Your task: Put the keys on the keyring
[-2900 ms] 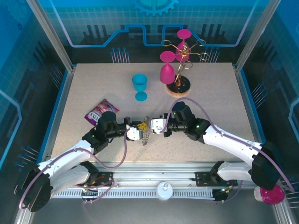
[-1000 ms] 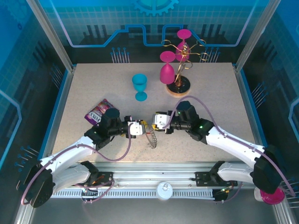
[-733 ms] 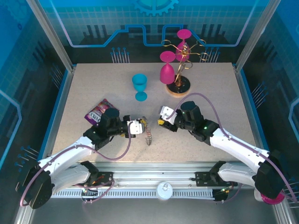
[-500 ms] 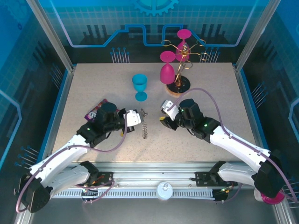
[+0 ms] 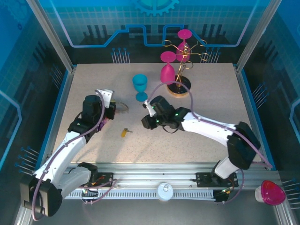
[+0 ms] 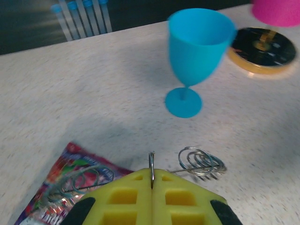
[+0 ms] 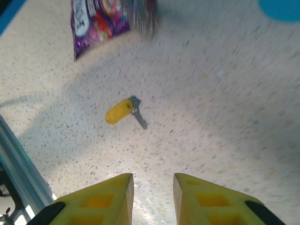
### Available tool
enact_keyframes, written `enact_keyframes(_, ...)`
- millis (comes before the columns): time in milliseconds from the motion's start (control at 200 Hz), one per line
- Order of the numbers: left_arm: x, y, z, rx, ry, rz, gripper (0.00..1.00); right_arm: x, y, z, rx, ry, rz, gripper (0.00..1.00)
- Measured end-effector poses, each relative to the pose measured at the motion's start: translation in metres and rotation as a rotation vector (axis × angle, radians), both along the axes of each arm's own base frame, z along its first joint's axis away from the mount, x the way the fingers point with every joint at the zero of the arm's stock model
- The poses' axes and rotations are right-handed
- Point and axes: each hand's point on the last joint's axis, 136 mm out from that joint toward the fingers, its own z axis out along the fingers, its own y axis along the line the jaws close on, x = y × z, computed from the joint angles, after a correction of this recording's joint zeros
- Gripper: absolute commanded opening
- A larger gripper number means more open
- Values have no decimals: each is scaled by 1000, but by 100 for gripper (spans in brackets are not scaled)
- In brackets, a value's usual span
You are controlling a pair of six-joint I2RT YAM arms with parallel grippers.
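Yellow key (image 7: 119, 111) loose on the table (image 7: 225, 93)
Left gripper (image 6: 152, 176) pinches the keyring (image 6: 151, 164); right gripper (image 7: 153, 180), jaws narrowly apart and empty, hovers short of the key.

No wording can be read anywhere. The purple snack packet (image 7: 101, 21), well ahead and to the left of the right claw (image 7: 153, 185), carries white lettering and coloured print too blurred to make out. In the left wrist view the same packet (image 6: 61, 180) lies just left of the left claw (image 6: 152, 180), its print equally smeared. The gear emblem (image 5: 154, 5) on the back panel is a plain outline.
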Motion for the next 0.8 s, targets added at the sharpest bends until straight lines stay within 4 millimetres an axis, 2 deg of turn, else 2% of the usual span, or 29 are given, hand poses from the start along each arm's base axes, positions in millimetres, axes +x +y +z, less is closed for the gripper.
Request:
enact_keyframes(135,6,23,7,-41,-33,125,0,1,21,-29,1,129,-112,32)
enact_keyframes(320,3,45,16,-61,-97,245,0,9,49,-65,30,274,-270,34)
enact_keyframes(495,0,51,21,-84,-135,282,0,13,78,-86,54,345,-339,34)
enact_keyframes(801,1,50,20,-103,-152,287,0,22,96,-108,71,404,-408,33)
